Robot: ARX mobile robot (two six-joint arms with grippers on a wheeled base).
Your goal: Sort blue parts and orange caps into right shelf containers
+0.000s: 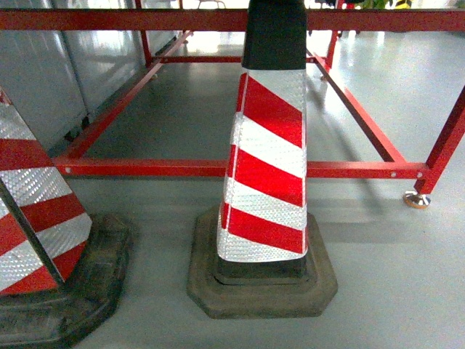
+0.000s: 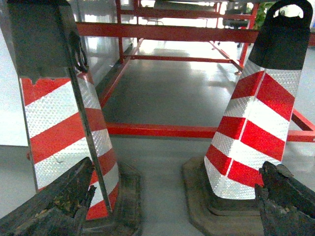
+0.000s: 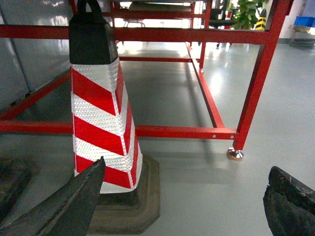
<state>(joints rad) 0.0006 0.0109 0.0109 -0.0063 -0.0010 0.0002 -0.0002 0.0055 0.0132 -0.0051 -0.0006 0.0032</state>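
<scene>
No blue parts or orange caps show in any view. My left gripper (image 2: 170, 209) is open and hangs low over the grey floor; its dark, worn fingers (image 2: 54, 206) sit at the bottom corners of the left wrist view with nothing between them. My right gripper (image 3: 182, 206) is open too, with bare floor between its fingers (image 3: 290, 204). Neither gripper shows in the head view.
A red-and-white striped traffic cone (image 1: 265, 160) on a black base stands straight ahead, and a second cone (image 1: 36, 218) stands at the left. Behind them runs a red-painted metal frame (image 1: 145, 169) with a leg and round foot (image 3: 235, 154) at the right. A grey wall panel (image 1: 43, 65) is at the left.
</scene>
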